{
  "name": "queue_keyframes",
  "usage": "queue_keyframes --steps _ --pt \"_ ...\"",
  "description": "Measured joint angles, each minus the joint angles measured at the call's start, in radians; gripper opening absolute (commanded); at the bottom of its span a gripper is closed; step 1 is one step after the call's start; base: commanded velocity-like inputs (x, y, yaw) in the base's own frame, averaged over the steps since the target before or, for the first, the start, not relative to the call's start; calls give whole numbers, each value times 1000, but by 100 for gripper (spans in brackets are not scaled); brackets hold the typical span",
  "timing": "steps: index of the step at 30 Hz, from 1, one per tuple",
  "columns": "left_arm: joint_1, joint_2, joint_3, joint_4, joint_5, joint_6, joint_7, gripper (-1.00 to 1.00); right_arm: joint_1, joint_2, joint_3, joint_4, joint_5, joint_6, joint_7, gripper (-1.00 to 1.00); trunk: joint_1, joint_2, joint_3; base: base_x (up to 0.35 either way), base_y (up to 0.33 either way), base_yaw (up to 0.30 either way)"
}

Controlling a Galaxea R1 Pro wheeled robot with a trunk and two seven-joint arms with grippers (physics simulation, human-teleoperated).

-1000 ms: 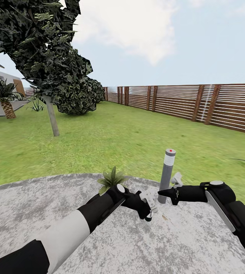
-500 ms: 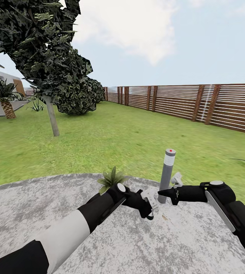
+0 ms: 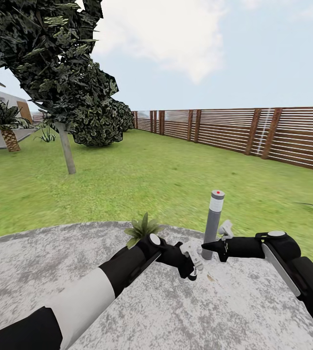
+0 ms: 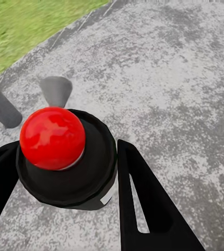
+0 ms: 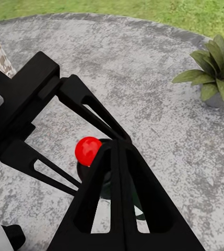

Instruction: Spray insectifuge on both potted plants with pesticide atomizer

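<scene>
Beside the grey lamp post (image 3: pixel 213 221), the left claw (image 4: pixel 65 172) straddles the red-capped atomizer (image 4: pixel 65 157); the right claw (image 5: pixel 117 172) is closed, empty.

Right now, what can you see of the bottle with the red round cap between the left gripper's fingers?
The dark bottle with the red round cap is seen from above: a glossy red ball on a wide black collar. It is held above the grey mottled patio, between the left gripper's black fingers, which sit close against it.
</scene>
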State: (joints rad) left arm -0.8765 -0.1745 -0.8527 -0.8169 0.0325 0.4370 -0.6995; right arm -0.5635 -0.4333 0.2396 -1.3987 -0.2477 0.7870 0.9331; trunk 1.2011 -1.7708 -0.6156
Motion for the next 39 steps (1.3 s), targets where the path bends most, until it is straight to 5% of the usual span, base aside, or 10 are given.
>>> queue_keyframes --steps 12,20,39 --pt "0 0 0 1 3 -21 0 -100 0 1 0 0 0 0 0 -100 0 0 0 0 0 0" --pt "0 0 1 1 88 -57 25 -100 0 2 0 0 0 0 0 -100 0 0 0 0 0 0" --pt "0 0 1 3 94 -66 54 -100 0 15 0 0 0 0 0 -100 0 0 0 0 0 0"
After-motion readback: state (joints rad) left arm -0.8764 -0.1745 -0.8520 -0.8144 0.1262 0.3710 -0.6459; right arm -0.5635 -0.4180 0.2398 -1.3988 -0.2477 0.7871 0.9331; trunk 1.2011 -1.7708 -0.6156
